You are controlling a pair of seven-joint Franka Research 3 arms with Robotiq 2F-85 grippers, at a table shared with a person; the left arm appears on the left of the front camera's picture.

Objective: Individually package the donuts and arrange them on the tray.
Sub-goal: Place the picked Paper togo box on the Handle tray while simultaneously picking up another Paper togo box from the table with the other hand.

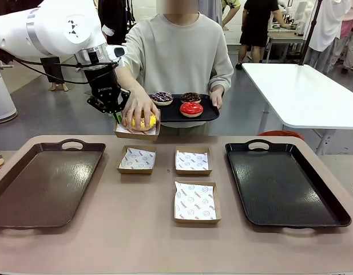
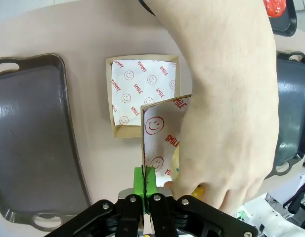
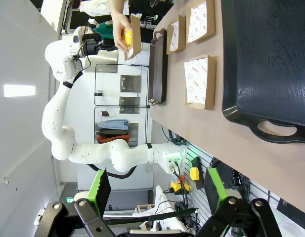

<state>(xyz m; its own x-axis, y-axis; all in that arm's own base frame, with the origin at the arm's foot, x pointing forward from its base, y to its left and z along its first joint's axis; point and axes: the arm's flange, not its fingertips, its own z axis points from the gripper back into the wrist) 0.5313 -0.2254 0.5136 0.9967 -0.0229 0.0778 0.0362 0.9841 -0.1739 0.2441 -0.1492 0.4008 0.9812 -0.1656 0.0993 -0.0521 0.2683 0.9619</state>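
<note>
The left jaws are clenched on one wall of a small cardboard box (image 1: 137,131) lined with printed paper, holding it in the air over the far edge of the worktop (image 1: 136,240). In that held box, just beside the jaws, sits the yellow donut (image 1: 143,121); the person's hand (image 1: 139,106) is spread over it, fingers touching it.

Beyond the held box, on the side away from the left arm, the person's other hand (image 1: 216,96) grips a small black tray (image 1: 209,114) carrying three donuts. The purple donut (image 1: 162,97) is nearest the jaws; the brown donut (image 1: 190,97) is beside it; the red donut (image 1: 191,109) sits in front of the brown one.

Below the left jaws three more boxes rest on the worktop, each holding only its paper liner. The nearest lined box (image 1: 137,160) is almost straight beneath them; the second lined box (image 1: 193,161) is beside that; the third lined box (image 1: 197,201) is well apart from the jaws, toward the robot.

A large brown tray (image 1: 44,183) lies bare on the arm's side; a large black tray (image 1: 282,183) lies bare far across from the jaws.

The right jaws stand released, wide apart with nothing between them; the large black tray lies ahead of them.
</note>
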